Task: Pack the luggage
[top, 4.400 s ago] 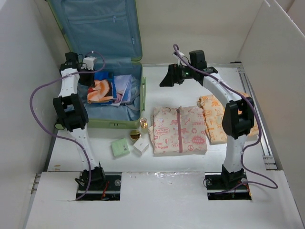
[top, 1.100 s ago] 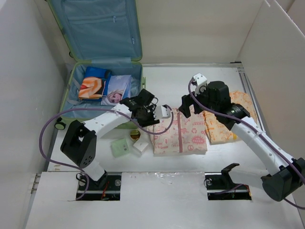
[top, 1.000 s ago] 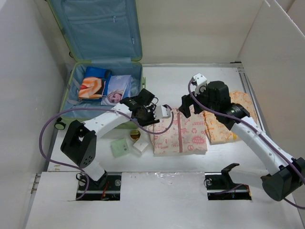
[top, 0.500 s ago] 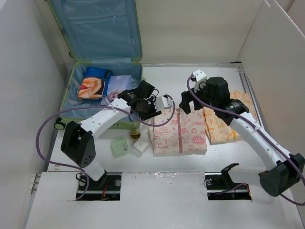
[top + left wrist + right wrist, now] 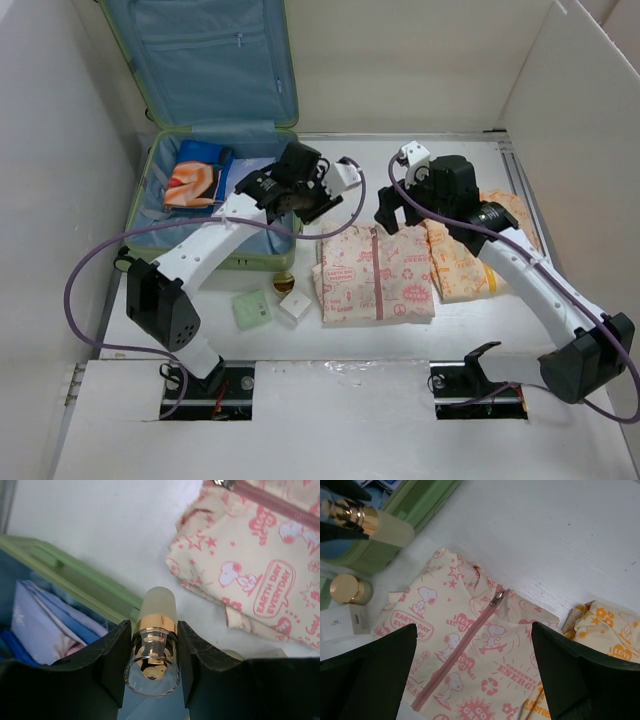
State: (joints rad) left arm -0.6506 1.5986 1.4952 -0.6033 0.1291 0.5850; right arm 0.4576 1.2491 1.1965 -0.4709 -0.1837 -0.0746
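The light green luggage point(image 5: 246, 262) lies open at the back left, its blue-lined lid upright, with folded clothes point(image 5: 196, 176) inside. My left gripper point(image 5: 310, 200) is shut on a small clear bottle with a gold band and frosted cap point(image 5: 154, 642), held in the air over the luggage's right rim point(image 5: 75, 577). The bottle also shows in the right wrist view point(image 5: 367, 522). My right gripper point(image 5: 475, 675) is open and empty, hovering above the pink-printed zip pouch point(image 5: 375, 272), which also shows in the right wrist view point(image 5: 470, 645).
A yellow-printed pouch point(image 5: 458, 255) lies right of the pink one. A gold-lidded jar point(image 5: 350, 590), a small white box point(image 5: 342, 622) and a pale green packet point(image 5: 252, 309) sit in front of the luggage. White walls enclose the table.
My left gripper has lifted the bottle off the table and carried it back toward the luggage. My right gripper has shifted forward and right over the pink pouch.
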